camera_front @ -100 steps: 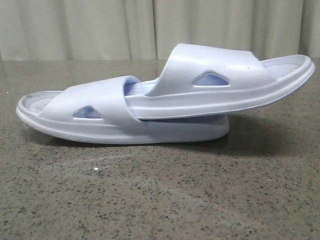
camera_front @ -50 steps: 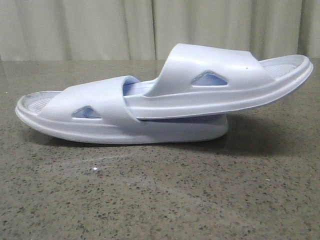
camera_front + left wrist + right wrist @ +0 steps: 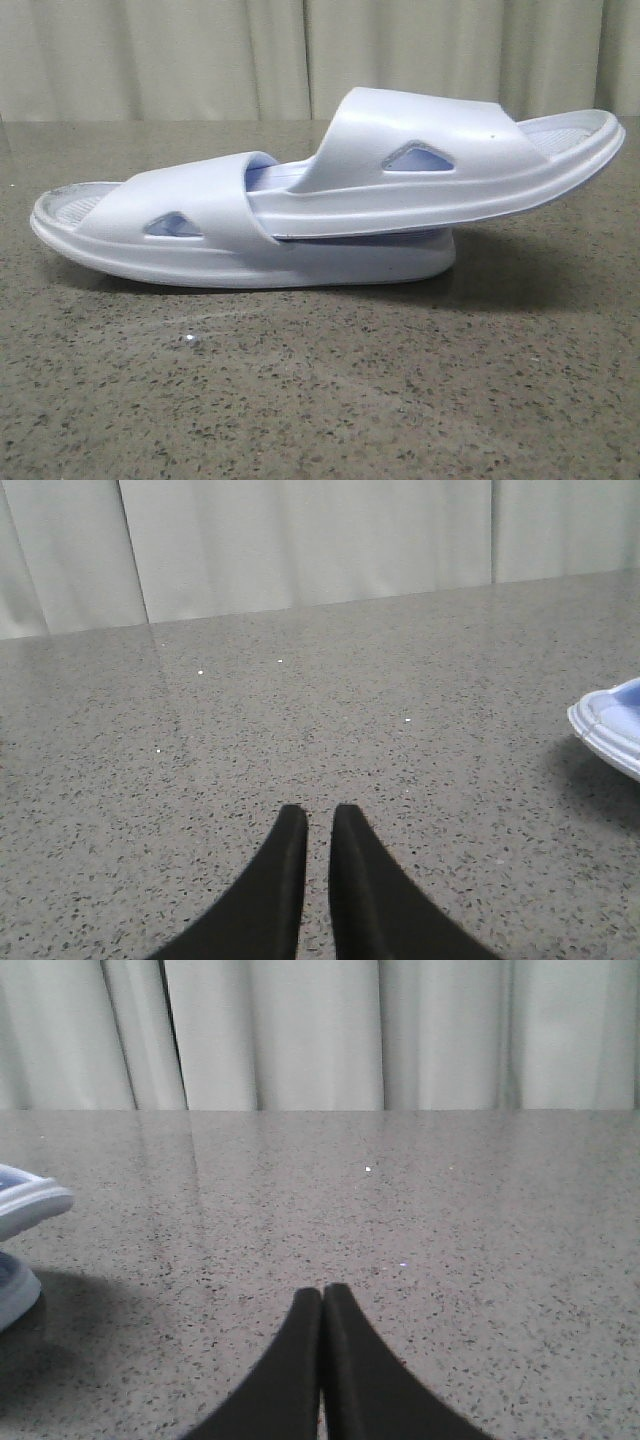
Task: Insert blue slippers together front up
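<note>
The blue slippers lie nested on the speckled grey table in the front view. The lower slipper rests flat. The upper slipper has one end pushed under the lower one's strap, and its other end rises to the right. Neither gripper appears in the front view. My left gripper hovers over bare table with its fingers nearly together, only a thin slit between them and nothing held; the lower slipper's end lies off to one side. My right gripper is shut and empty, away from the upper slipper's end.
Pale curtains hang behind the table's far edge. The speckled tabletop stretches in front of the slippers. The slippers cast a shadow toward the right gripper.
The nested slippers have shifted a few pixels to the left in the front view. Nothing else differs.
</note>
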Tool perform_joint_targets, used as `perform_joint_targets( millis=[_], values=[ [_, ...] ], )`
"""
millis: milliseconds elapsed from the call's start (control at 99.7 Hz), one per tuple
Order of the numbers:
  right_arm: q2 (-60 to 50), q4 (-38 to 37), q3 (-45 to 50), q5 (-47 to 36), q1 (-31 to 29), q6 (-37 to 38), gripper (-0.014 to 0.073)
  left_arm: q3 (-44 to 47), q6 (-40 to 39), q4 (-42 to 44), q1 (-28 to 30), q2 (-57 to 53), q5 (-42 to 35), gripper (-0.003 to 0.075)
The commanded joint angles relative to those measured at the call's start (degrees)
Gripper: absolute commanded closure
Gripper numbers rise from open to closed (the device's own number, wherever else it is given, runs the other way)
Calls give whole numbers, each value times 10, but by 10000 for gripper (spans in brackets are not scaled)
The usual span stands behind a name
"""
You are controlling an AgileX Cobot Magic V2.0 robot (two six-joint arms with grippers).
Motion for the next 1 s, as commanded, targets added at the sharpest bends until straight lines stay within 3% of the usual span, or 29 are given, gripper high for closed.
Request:
perform_joint_targets(
  millis=[0, 100, 993],
  values=[
    [-12, 1, -4, -65, -8, 4, 701, 5, -6, 0, 2, -17, -46, 704],
    [-12, 5, 13, -93, -8, 4, 701, 5, -6, 0, 2, -17, -46, 704],
    [-12, 5, 13, -89, -8, 4, 701, 5, -6, 0, 2, -17, -46, 704]
  ],
)
